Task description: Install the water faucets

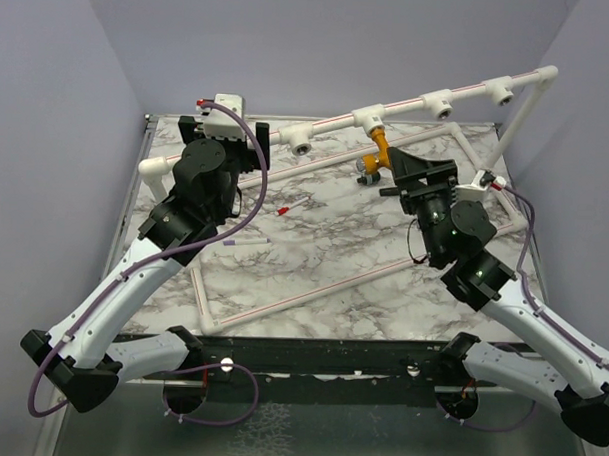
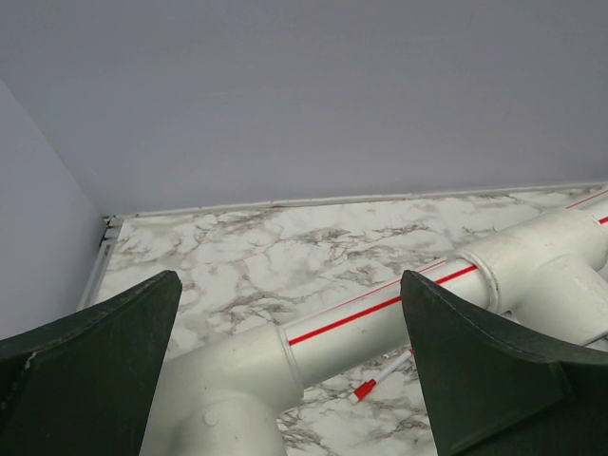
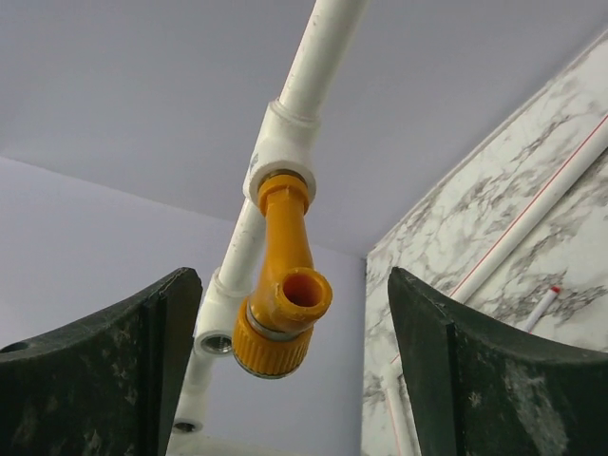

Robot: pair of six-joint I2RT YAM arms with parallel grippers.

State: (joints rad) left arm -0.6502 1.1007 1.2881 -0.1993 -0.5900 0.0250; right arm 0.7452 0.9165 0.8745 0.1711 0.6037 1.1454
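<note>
Marble-patterned table (image 1: 323, 259), pale lilac walls (image 1: 291, 37) all round, and we're straight onto the faucet (image 3: 283, 285). It's mustard-orange, its top end seated in a white tee socket (image 3: 283, 142) on the raised pipe (image 1: 409, 107). The body hangs down from the socket, bent spout mouth facing our wrist camera, ribbed cap at the bottom. From above it slants from the socket toward the near side. How far it's screwed home, we can't tell.

The right gripper (image 1: 391, 176) sits just in front of it, jaws spread wide, 1 finger on either side of the faucet and neither touching. The faucet's long axis runs up through the gap between the fingers. So we reckon a closing move would catch the body across its width, and a wrist roll would turn it about that axis. Our read of the step is grip and twist tight, or back away.

The left gripper (image 2: 290, 285) is well apart at the left side of the table, also wide open, straddling a red-striped pipe (image 2: 380, 309) without gripping it. The right arm is plainly the nearer.

We count 3 more sockets (image 1: 301, 140) empty along the raised pipe, and no second faucet in view. A thin red-tipped stick (image 1: 293, 205) lies loose on the table.
</note>
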